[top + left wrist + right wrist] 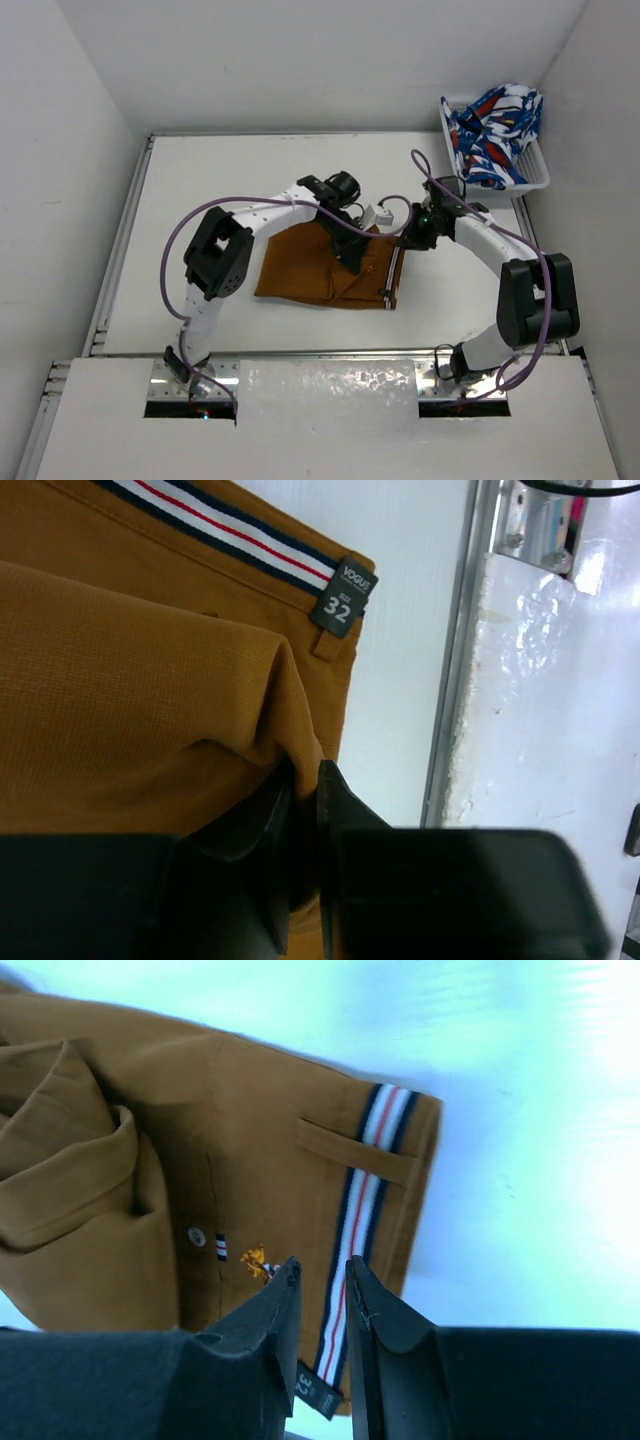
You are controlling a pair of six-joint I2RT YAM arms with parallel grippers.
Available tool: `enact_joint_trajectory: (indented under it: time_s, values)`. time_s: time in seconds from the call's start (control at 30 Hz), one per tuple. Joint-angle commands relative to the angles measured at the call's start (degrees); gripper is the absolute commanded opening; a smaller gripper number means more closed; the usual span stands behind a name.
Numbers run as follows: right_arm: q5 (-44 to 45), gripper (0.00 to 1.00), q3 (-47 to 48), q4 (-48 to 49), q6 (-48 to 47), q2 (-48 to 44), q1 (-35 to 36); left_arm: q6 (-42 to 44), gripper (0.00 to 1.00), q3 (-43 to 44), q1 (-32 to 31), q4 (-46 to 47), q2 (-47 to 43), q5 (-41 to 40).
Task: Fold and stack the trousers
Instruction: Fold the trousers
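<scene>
trousers (325,268) lie part-folded mid-desk (200,190), a bit toward the near edge, striped waistband (362,1185) on the side facing the right edge. left pincer (303,772) is nearly closed, pinching a raised fold of the cloth. right pincer (322,1268) is narrow over the waistband, can't tell if it actually has fabric. my read: mid-fold. Confirm the right has the whole band before pulling, carry both pincers level and in step, land edges flush, let go only once flat. Uneven lift would skew the fold
</scene>
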Motion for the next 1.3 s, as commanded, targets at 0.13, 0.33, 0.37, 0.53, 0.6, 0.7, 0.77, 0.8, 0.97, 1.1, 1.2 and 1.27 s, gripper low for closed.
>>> enact_joint_trajectory:
  time_s: [0.13,0.33,0.37,0.53,0.6,0.7,0.77,0.8,0.97,1.1,1.2,1.27]
  values:
    - [-1.8,0.23,-0.1,1.5,0.0,-3.1,-1.9,-5.4,0.00,7.8,-2.6,5.2,2.4,0.1]
    - [-3.1,0.23,-2.6,3.8,1.3,-0.8,-1.9,-5.3,0.26,9.8,-2.8,5.0,3.4,0.9]
    - [-2.8,0.23,-2.6,3.5,1.2,-0.4,-2.0,-5.0,0.55,9.9,-3.0,3.9,3.9,1.4]
    - [5.9,0.30,-0.2,-2.4,-0.9,-3.2,-4.6,3.5,1.00,18.1,-3.1,-6.4,5.3,0.8]
    - [10.0,0.34,1.1,-4.3,-1.4,-4.4,-6.1,5.1,1.00,24.4,-1.7,-10.1,4.8,-0.7]
    - [9.0,0.47,2.2,-4.0,-3.8,-6.5,-6.5,4.4,1.00,27.7,2.9,-10.8,0.1,-0.7]
    - [3.9,0.56,1.2,-3.0,-3.8,-8.0,-5.4,4.3,1.00,25.4,9.0,-9.1,-3.5,-0.9]
    - [3.4,0.58,0.6,-2.7,-4.0,-8.6,-3.4,4.4,0.99,20.8,11.7,-7.8,-7.2,-1.7]
    - [0.6,0.64,-5.3,-0.7,-2.1,-11.8,4.1,13.4,0.28,5.2,26.1,-2.7,-12.1,-17.8]
    - [-2.4,0.66,-9.6,2.1,1.3,-11.0,5.3,25.2,0.42,-0.1,27.6,-0.3,-12.6,-22.6]
    - [-3.1,0.66,-10.3,2.7,2.2,-10.2,5.7,32.1,0.57,-1.7,27.5,0.5,-12.6,-21.1]
    - [-4.0,0.66,-10.7,3.4,2.6,-9.5,6.1,37.2,0.62,-3.2,27.6,1.6,-12.0,-21.0]
